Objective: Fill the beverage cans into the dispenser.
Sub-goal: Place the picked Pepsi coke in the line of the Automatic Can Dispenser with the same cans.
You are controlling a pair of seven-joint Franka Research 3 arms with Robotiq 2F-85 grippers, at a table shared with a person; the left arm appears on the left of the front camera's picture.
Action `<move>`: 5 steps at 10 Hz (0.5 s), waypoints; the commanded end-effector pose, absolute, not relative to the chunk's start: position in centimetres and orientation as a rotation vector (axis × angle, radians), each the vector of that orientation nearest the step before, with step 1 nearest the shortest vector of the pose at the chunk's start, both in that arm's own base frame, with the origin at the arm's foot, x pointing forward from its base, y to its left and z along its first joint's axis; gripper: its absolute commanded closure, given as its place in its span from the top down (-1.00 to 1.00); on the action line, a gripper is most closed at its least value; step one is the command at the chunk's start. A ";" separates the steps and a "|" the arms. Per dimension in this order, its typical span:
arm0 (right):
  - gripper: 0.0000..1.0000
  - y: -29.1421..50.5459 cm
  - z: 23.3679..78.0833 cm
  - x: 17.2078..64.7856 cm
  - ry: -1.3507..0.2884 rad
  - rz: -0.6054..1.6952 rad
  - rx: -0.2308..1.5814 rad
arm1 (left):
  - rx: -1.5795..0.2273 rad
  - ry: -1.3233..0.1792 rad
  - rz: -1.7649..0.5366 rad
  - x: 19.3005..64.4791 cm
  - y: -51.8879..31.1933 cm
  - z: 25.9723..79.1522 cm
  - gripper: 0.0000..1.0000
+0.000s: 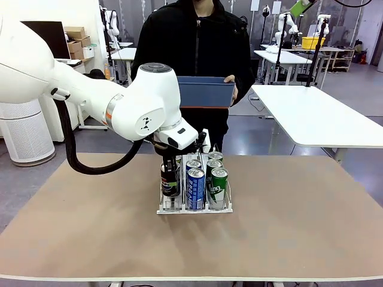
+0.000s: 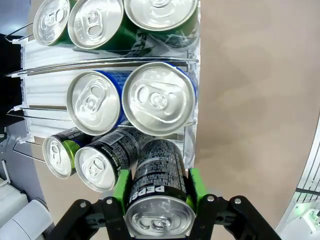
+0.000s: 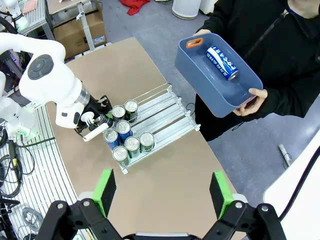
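A: Left gripper (image 2: 159, 189) state?
B: It is being kept closed on a Pepsi can (image 2: 157, 167). The green pads (image 2: 122, 186) are being pressed on two sides just below the top rim.
A: Where is that can?
B: It is being held roughly upright at the front end of the dispenser (image 2: 45, 55), in the black lane.
A: Seated yet?
B: That cannot be told, as the base is being hidden. Judged: placing is being finished and release is not yet done.
A: What is crowding it?
B: Two black cans (image 2: 97, 167) are queued right behind it, the nearer one just beside a pad. The middle lane is being filled by two blue cans (image 2: 157, 97), the far lane by three green cans (image 2: 95, 22).
A: How is this step done well?
B: The can should be lowered straight, between divider and outer rail, with the base flat before release. The jaws are best opened only a little, given that neighbour. Lift-off should be straight up so nothing gets tipped.
A: Right gripper (image 3: 163, 189)?
B: It is being held wide open and empty, high above the table (image 3: 165, 165).
A: Farther out?
B: A tub (image 3: 200, 70) is being held in the person's hands (image 3: 254, 97) beyond the dispenser, with one loose can (image 3: 222, 62) lying in it. That one is probably next.
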State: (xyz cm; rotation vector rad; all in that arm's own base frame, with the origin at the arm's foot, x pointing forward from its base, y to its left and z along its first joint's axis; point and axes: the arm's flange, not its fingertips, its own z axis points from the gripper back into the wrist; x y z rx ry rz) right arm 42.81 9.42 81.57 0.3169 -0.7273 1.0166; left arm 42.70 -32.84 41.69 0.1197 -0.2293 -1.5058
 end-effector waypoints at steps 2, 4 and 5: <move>1.00 9.4 81.6 42.8 -0.730 1.008 0.327 | 0.139 -0.263 -1.510 44.6 -32.9 40.5 0.16; 1.00 9.4 81.6 42.8 -0.730 1.008 0.327 | 0.095 -0.240 -1.525 44.1 -33.5 39.1 0.16; 1.00 9.4 81.6 42.8 -0.730 1.008 0.327 | 0.080 -0.230 -1.529 43.8 -33.6 38.5 0.16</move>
